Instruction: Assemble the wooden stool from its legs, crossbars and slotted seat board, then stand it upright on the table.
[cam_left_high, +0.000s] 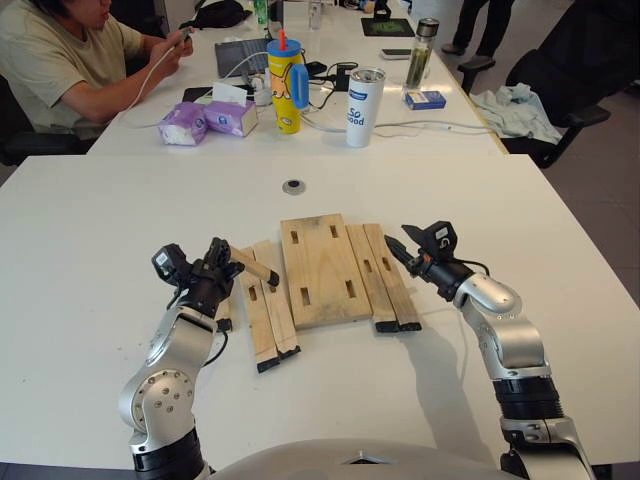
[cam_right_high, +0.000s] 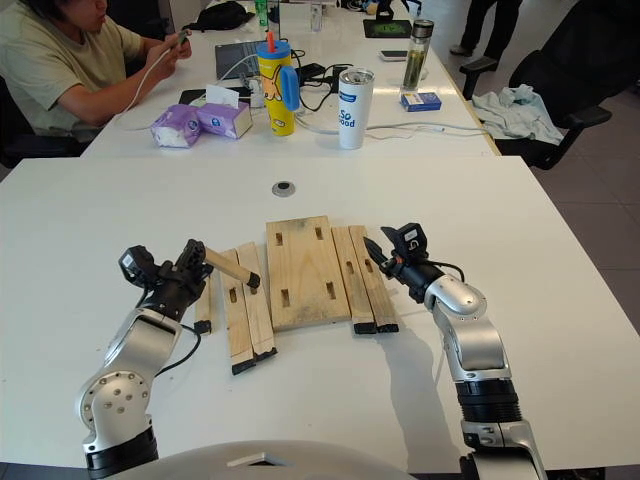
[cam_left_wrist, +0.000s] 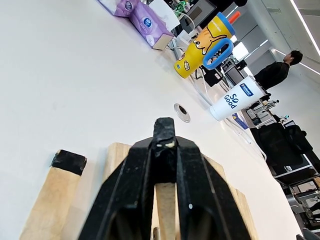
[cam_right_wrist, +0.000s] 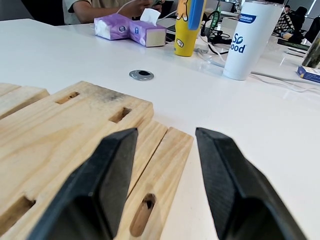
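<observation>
The slotted seat board (cam_left_high: 322, 268) lies flat at the table's middle. Two slotted legs (cam_left_high: 265, 305) lie to its left and two more legs (cam_left_high: 382, 275) to its right, all with black end caps. My left gripper (cam_left_high: 215, 262) is shut on a short crossbar (cam_left_high: 252, 267), holding it tilted above the left legs. In the left wrist view the fingers (cam_left_wrist: 135, 190) clamp the wood (cam_left_wrist: 165, 200). My right gripper (cam_left_high: 398, 250) hovers open just above the far end of the right legs (cam_right_wrist: 160, 165), beside the seat board (cam_right_wrist: 65, 120), with nothing between its fingers.
Another black-capped piece (cam_left_high: 224, 322) lies under my left wrist. A metal cable grommet (cam_left_high: 293, 186) sits beyond the board. The adjoining far table carries a yellow cup (cam_left_high: 285, 85), a white tumbler (cam_left_high: 364, 105) and tissue packs (cam_left_high: 207, 121). Bare table lies left and right.
</observation>
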